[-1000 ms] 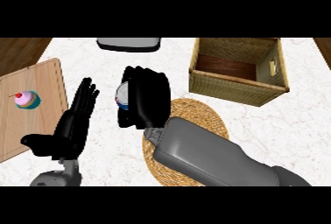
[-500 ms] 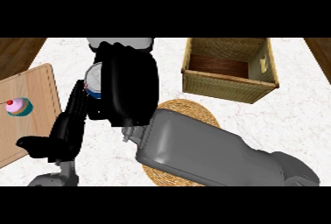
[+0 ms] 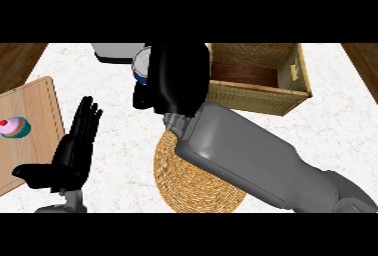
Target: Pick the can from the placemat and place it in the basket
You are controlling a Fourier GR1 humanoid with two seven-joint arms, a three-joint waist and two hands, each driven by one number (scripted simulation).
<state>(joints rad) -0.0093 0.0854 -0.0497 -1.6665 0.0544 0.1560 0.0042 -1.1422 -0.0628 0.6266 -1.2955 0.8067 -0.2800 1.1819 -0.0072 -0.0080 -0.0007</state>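
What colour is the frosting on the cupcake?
Pink, on the cupcake, above a teal wrapper; the head view shows it.

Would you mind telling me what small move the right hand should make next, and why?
Probably a short carry to the right, over the basket's opening. The right hand is curled round the can, held away from the placemat, but it sits left of the basket.
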